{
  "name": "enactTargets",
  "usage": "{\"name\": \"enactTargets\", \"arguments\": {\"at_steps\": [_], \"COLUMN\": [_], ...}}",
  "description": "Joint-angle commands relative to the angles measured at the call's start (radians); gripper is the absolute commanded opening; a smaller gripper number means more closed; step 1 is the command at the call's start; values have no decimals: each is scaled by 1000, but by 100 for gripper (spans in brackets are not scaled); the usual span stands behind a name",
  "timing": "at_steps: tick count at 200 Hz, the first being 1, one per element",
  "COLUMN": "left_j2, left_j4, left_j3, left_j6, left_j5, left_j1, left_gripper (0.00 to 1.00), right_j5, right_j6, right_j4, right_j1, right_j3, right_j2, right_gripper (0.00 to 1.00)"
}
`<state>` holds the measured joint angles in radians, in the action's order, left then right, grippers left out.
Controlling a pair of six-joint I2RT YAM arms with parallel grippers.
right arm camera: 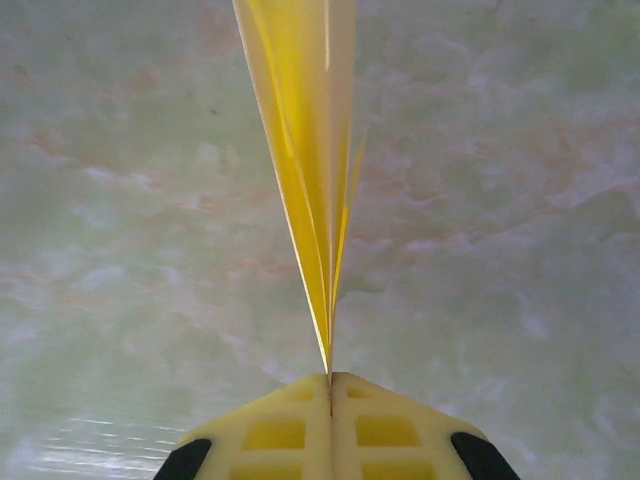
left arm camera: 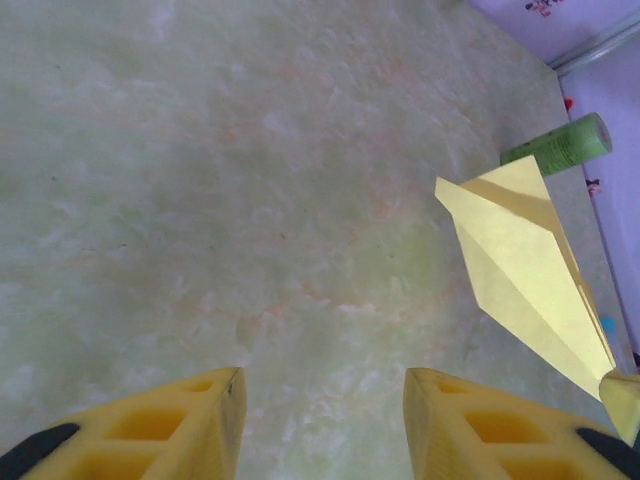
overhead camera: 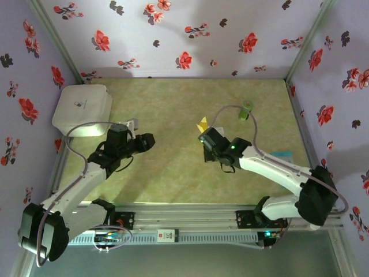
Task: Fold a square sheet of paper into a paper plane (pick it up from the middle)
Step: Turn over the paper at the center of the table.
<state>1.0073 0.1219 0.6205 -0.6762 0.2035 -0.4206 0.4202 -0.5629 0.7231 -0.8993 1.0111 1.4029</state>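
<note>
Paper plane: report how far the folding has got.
Done: the sheet is folded into a creased, pointed paper plane. In hand: the right jaws are shut on its narrow end, holding it above the table; the left jaws stand open, empty. Left: probably only setting it down.

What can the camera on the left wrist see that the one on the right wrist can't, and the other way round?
Left wrist camera: the paper plane side-on, its folded faces plain to see, a green cylinder standing beyond it near the wall, and the left gripper open, holding nothing. Right wrist camera: the plane edge-on, a thin wedge of layers, with the right gripper shut on its narrow end. Both: the yellow plane against the pale marbled table.
</note>
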Motion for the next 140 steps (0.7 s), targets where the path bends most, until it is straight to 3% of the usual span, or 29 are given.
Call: {"name": "enactTargets", "arguments": {"at_steps": [1,52,89,103,117,140], "left_j2": [-42,-105,-114,-113,-106,-93], "left_j4": [33,51,51,48,44,44], "left_j3": [-10,-43,-54,-51,-50,-46], "left_j6": [13,-16,-32,-28,-27,-34], "left_j5": [-58,-113,-119,-121,-121,-118], "left_j1": [17,46,62,62,66,67], "left_gripper": [46,50,52,52,53,53], "right_j5": [179,214,89,11,-63,-62], "right_j6": [51,69,118,144,153,142], "right_j4": [145,162,174,114,45,-14], "right_j1": [-51,-193,-254,-262,-261,-255], "right_j3": [69,139,193,176,156,131], "right_j2": [84,267,376,364,329,256], "right_gripper": [2,4,7,15,31,39]}}
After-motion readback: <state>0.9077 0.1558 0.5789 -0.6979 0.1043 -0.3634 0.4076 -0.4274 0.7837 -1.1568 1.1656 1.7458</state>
